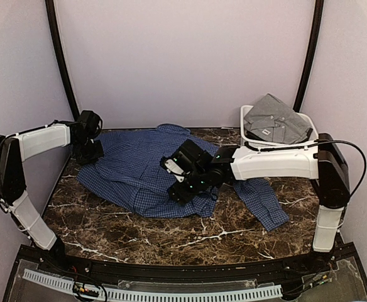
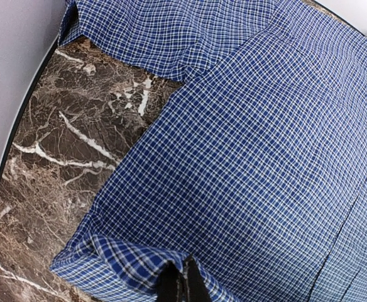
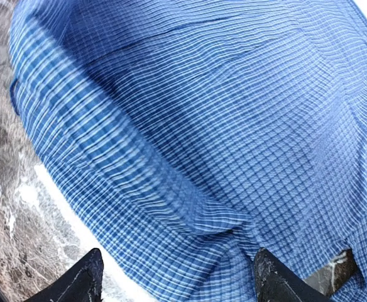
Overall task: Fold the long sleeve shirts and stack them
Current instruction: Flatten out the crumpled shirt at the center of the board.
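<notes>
The navy-blue checked shirt (image 1: 139, 173) lies spread over the middle of the marble table, one sleeve trailing to the right (image 1: 262, 201). It fills the left wrist view (image 2: 259, 138) and the right wrist view (image 3: 221, 113). My left gripper (image 1: 88, 156) is shut on the shirt's left edge, pinching a lifted fold of cloth (image 2: 127, 258) between its fingertips (image 2: 182, 286). My right gripper (image 1: 182, 178) is open, low over the shirt's lower middle, jaws wide apart above a crease (image 3: 234, 220). The grey shirt (image 1: 274, 121) lies folded in the white bin.
The white plastic bin (image 1: 254, 139) stands at the back right of the table. Bare marble (image 1: 171, 236) shows in front of the shirt and at the left (image 2: 58, 163). A black rim edges the table; walls close in on three sides.
</notes>
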`<control>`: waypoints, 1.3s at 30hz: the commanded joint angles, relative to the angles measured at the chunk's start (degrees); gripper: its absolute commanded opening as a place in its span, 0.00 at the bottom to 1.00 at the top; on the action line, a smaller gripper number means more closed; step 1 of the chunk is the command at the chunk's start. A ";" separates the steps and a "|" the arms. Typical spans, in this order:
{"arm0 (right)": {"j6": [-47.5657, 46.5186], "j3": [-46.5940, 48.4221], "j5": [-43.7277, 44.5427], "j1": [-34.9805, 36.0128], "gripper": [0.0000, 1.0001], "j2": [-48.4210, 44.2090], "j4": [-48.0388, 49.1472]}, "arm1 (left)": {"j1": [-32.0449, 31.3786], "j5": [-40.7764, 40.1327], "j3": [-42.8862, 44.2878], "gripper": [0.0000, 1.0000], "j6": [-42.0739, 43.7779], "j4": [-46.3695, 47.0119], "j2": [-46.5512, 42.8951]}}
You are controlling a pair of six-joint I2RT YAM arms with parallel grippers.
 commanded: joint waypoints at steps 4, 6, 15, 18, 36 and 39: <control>-8.62 -2.47 4.32 0.70 0.81 4.88 7.77 | 0.46 0.11 -0.08 0.00 0.87 0.61 -1.48; -9.98 -1.07 5.73 0.46 0.80 6.33 8.57 | 0.48 -0.02 -0.32 0.00 0.95 0.59 -1.57; -14.17 2.44 8.44 0.37 0.64 10.97 10.73 | 0.56 0.15 -1.62 0.00 0.49 1.00 -2.21; -14.59 2.65 9.54 0.48 0.40 10.64 10.26 | 0.56 0.13 -2.35 0.00 0.37 0.87 -2.97; -2.04 -0.71 -31.40 10.87 0.04 -2.38 -12.75 | 0.65 -3.06 -16.87 0.14 -8.37 -11.97 -26.94; 0.40 -1.82 -32.34 10.77 0.27 -4.06 -11.38 | 0.64 -2.10 -17.79 0.31 -8.70 -12.87 -30.58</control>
